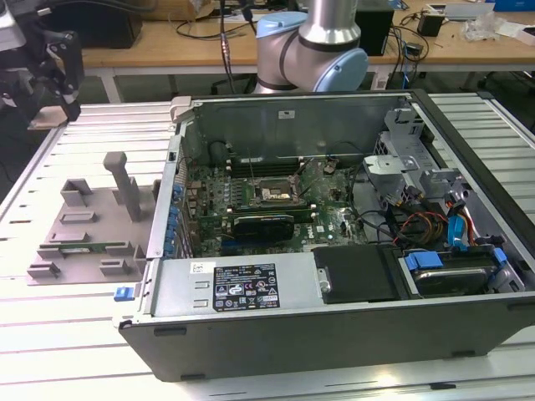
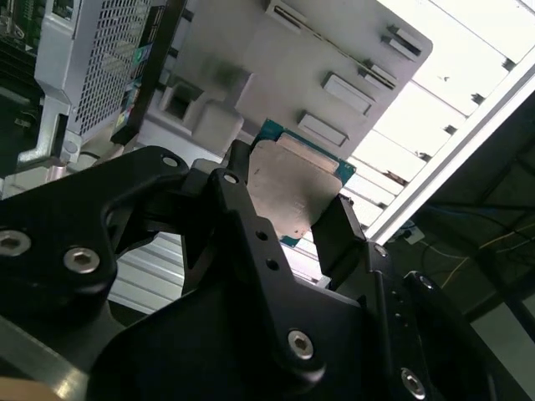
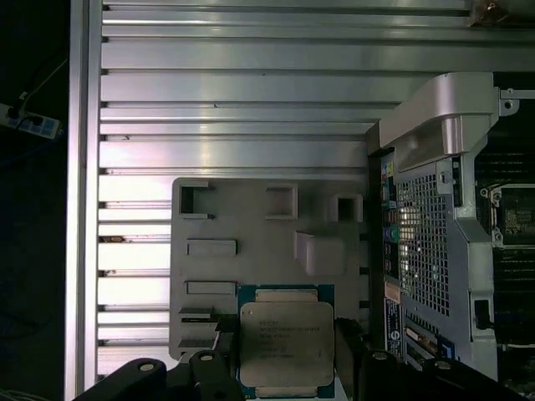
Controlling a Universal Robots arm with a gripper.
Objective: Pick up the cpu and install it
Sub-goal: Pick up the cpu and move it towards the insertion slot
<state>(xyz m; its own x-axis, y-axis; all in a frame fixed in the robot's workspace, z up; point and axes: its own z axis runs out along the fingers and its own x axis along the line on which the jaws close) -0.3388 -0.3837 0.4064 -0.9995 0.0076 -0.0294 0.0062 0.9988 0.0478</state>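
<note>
The cpu (image 3: 286, 338), a flat square chip with a pale silver top and a green rim, sits between my gripper's (image 3: 284, 359) two black fingers (image 3: 219, 355). In the second wrist view the cpu (image 2: 292, 188) is likewise clamped in the gripper (image 2: 288, 221). In the exterior view the gripper (image 1: 52, 63) hangs high at the far left, above the slatted table and away from the open computer case (image 1: 334, 334). The dark cpu socket (image 1: 272, 194) lies bare on the green motherboard (image 1: 209, 188) inside the case.
A grey parts fixture (image 1: 84, 221) with raised posts and a memory stick lies on the table beside the case, below the gripper; it is the grey fixture (image 3: 251, 225) in the first wrist view. Cables and drive cages (image 1: 435, 209) crowd the case's right side.
</note>
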